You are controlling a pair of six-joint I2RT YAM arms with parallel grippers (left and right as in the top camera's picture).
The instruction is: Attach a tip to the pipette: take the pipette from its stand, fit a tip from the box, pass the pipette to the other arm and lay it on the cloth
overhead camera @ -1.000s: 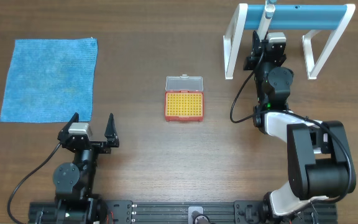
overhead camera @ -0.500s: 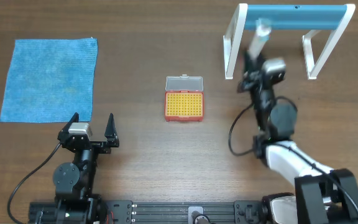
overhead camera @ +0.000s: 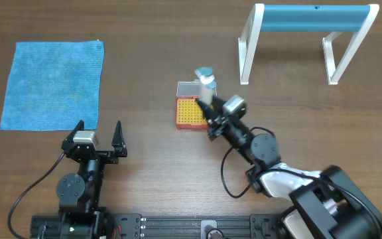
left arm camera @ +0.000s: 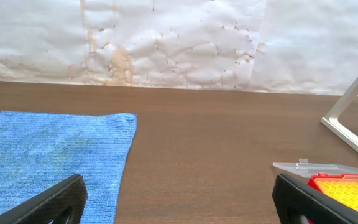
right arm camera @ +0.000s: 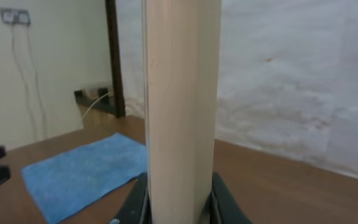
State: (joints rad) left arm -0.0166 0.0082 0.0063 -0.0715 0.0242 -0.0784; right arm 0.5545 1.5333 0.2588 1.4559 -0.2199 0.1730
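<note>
The stand [overhead camera: 314,18] is sitting well apart from the right claw [overhead camera: 213,117]. The cloth [overhead camera: 53,76] is lying just ahead of the left claw [overhead camera: 99,134], whose fingers [overhead camera: 119,133] are gaping wide. The tip box [overhead camera: 178,114], lid [overhead camera: 188,87] open, is showing yellow tips [overhead camera: 192,111] just beside the right claw, which is clamping the pipette [overhead camera: 206,83].

Brown wooden table [overhead camera: 158,176], white wall [left arm camera: 197,43]

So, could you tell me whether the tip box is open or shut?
Open: the tip box shows its yellow tips uncovered, and its clear lid lies folded back behind it.
</note>
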